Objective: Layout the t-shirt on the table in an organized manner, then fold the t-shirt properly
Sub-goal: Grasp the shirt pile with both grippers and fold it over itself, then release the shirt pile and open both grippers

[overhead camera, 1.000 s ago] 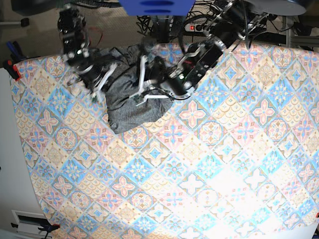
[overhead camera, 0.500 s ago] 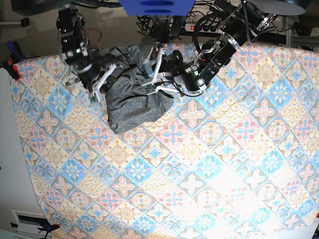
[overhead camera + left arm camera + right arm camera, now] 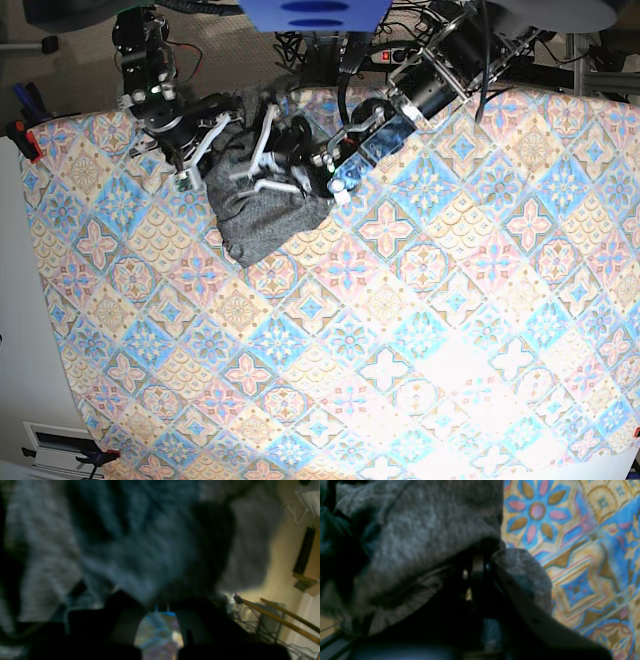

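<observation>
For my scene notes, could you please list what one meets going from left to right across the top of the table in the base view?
Right gripper → t-shirt → left gripper → bare table.

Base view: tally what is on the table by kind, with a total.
t-shirt: 1
left hand: 1
right hand: 1
Total: 3, all at the far edge of the table.

Base looks straight down; both wrist views press close, perhaps sharing t-shirt [image 3: 262, 215]
</observation>
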You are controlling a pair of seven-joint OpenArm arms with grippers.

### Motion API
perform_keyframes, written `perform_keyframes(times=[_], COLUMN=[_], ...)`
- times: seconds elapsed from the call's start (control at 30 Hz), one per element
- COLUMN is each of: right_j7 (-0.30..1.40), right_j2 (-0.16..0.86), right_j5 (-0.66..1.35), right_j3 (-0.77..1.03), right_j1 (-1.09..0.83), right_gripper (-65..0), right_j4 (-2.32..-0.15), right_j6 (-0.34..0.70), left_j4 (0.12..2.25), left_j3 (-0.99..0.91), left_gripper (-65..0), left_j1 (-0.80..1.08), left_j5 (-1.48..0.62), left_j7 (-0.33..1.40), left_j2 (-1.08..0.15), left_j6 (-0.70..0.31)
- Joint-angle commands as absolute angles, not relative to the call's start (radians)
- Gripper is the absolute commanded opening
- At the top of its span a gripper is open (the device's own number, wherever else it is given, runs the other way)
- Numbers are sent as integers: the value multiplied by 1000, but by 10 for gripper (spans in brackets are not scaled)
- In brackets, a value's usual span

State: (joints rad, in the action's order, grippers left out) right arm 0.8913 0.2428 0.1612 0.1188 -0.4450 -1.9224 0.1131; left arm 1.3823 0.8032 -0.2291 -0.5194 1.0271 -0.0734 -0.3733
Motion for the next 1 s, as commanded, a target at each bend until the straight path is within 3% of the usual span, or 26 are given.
perform_keyframes(times=[0.0,0.2,0.3,0.4,0.5,0.67,0.87,0.97], right_j7=[872,871,871,871,871,871,871,871], right_j2=[225,62,50,51,51,51,51,51], right_j5=[159,157,157,157,157,157,157,157], right_j3=[160,440,479,478,478,476,476,478], right_j1=[-443,-407,-403,-400,-397,-397,-383,-386], right_gripper=[-650,-650,-650,-650,-650,-650,-650,-650], right_j4=[-1939,-1939,-1939,-1939,-1939,-1936,-1937,-1937], right_j6=[107,107,107,107,107,107,107,107], left_j4=[1357,1099,986,865,866,1178,1538,1696], left_j3=[799,714,661,650,651,650,633,538], left_gripper=[-650,-650,-650,-650,-650,-650,-650,-650], left_j1=[-272,-369,-426,-504,-549,-484,-352,-239], left_j5=[-499,-499,-499,-499,-509,-510,-507,-506], left_j7=[1017,892,811,720,746,886,891,891], left_j2=[-44,39,82,111,119,53,-77,-153], left_j6=[-361,-360,-343,-249,-232,-232,-220,-182])
